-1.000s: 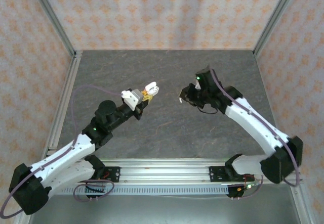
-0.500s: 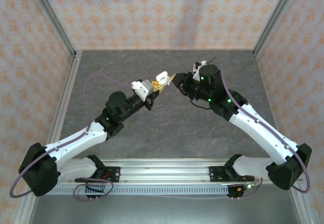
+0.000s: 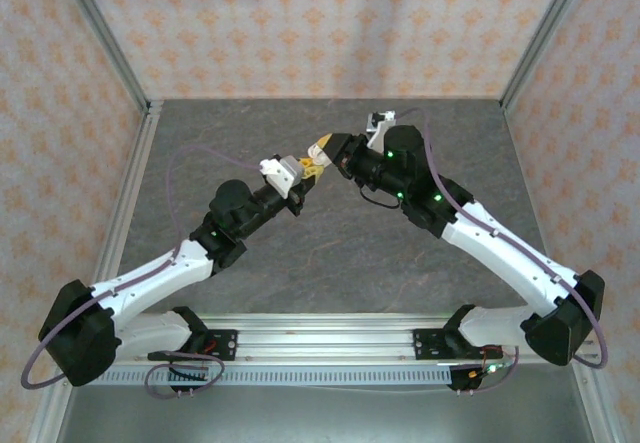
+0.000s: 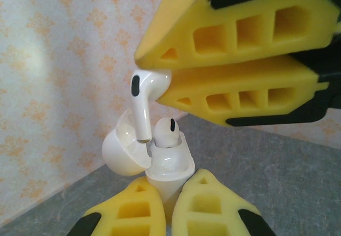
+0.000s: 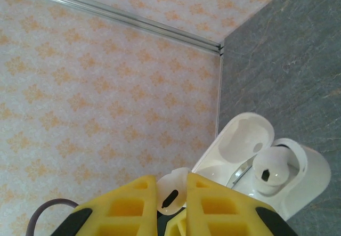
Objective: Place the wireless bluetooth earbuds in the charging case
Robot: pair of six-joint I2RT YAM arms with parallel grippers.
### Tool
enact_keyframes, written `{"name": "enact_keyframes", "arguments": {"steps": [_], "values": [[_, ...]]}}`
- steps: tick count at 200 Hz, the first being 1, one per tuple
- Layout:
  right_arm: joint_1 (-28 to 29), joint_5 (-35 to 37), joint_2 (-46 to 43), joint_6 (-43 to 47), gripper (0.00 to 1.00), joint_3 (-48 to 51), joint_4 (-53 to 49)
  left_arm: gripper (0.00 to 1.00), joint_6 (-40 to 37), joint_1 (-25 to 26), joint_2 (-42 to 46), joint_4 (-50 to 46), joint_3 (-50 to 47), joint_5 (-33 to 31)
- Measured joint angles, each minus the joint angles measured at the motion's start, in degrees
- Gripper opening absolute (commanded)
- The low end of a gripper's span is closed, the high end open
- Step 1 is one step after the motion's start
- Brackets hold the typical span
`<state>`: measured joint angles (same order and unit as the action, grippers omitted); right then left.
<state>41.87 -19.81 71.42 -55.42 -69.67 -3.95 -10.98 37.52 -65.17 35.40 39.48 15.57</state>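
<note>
My left gripper (image 4: 170, 185) is shut on the bottom of a white charging case (image 4: 169, 167), held upright in the air with its lid (image 4: 121, 151) swung open to the left. One white earbud (image 4: 168, 132) sits in the case. My right gripper (image 4: 152, 76) comes in from above, shut on the head of a second white earbud (image 4: 144, 95). Its stem points down and its tip is at the case's free slot, beside the seated bud. In the right wrist view the held earbud (image 5: 173, 190) sits between my fingertips, with the open case (image 5: 298, 182) just beyond. From above, the left gripper (image 3: 310, 166) and right gripper (image 3: 325, 146) meet over mid-table.
The grey table (image 3: 330, 253) lies below both raised arms. Patterned walls (image 3: 320, 23) and aluminium posts (image 3: 105, 38) close in the back and sides. A metal rail (image 3: 320, 338) runs along the near edge between the arm bases.
Both arms have reached toward the table's middle and come together. The right gripper has swung left with its earbud, over the case in the left gripper.
</note>
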Motion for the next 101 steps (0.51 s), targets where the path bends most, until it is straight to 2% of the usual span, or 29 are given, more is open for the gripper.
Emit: {"name": "enact_keyframes", "arguments": {"steps": [101], "values": [[0.9, 2.5, -0.1, 3.0, 0.14, 0.4, -0.3, 0.0, 0.0, 0.0, 1.0, -0.2, 0.0, -0.9]]}}
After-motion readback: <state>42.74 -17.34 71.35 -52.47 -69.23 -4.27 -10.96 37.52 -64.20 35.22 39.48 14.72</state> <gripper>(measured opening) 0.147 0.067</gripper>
